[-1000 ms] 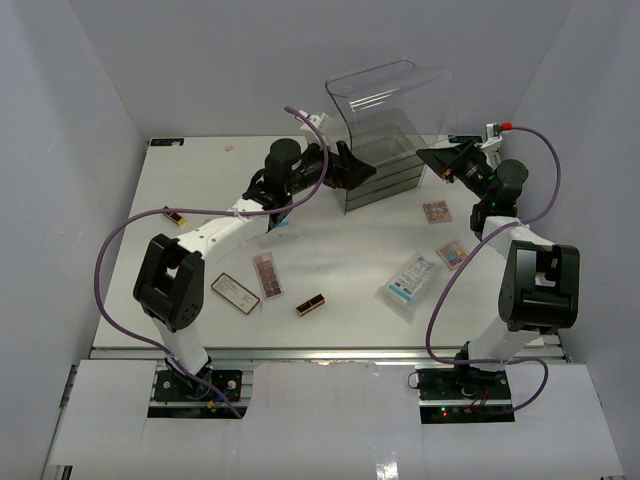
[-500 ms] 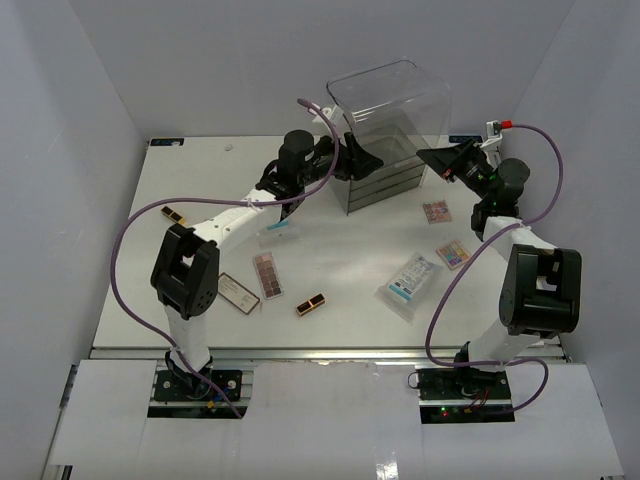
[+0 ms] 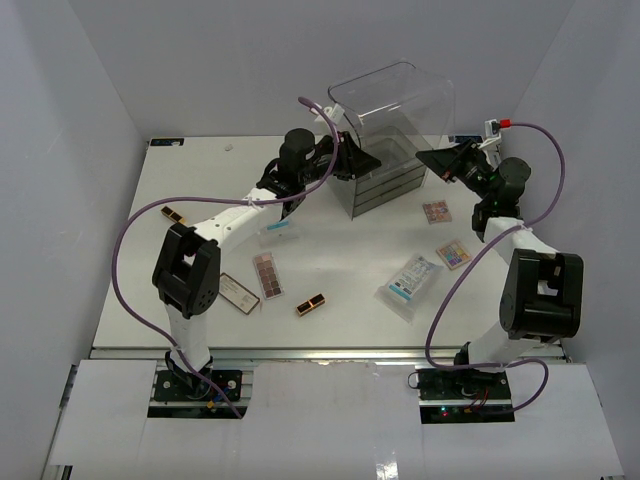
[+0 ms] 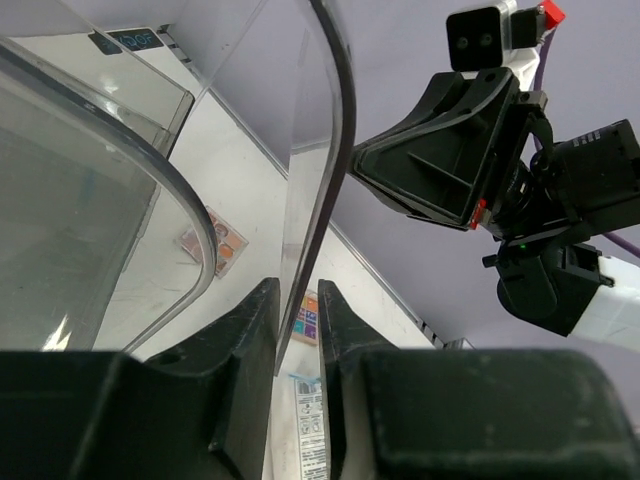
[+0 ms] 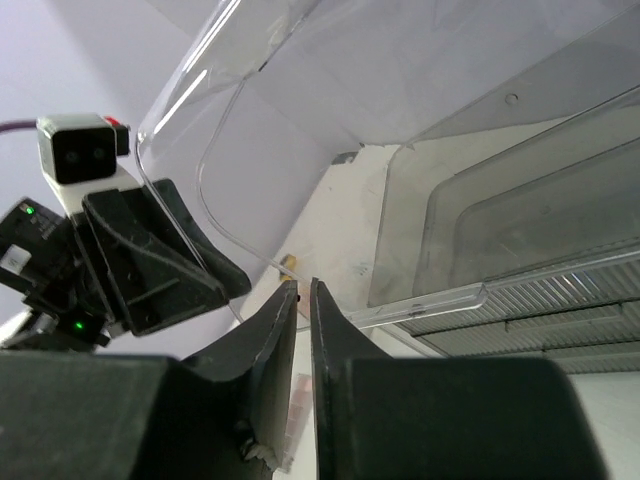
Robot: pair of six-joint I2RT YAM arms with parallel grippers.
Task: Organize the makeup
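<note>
The clear lid [image 3: 395, 105] of the acrylic drawer box [image 3: 385, 185] stands raised. My left gripper [image 3: 362, 160] is at its left edge, and in the left wrist view its jaws [image 4: 297, 300] pinch closely around the lid's edge [image 4: 330, 120]. My right gripper [image 3: 425, 158] is at the lid's right corner, its jaws [image 5: 303, 290] nearly together on the thin edge [image 5: 240, 240]. The makeup lies on the table: a sachet [image 3: 410, 282], a second sachet [image 3: 280, 228], a brown palette [image 3: 267, 273], a pink palette [image 3: 436, 211], a multicoloured palette [image 3: 452, 253] and a lipstick [image 3: 311, 304].
A pale flat palette [image 3: 235, 292] lies by the left arm's elbow, and another lipstick [image 3: 175, 216] near the table's left edge. Purple cables loop over both arms. White walls close in the table on three sides.
My left arm has reached forward to the lid and its jaws have closed from wide open onto the edge. The lid stands no higher. The right arm has hardly moved.
</note>
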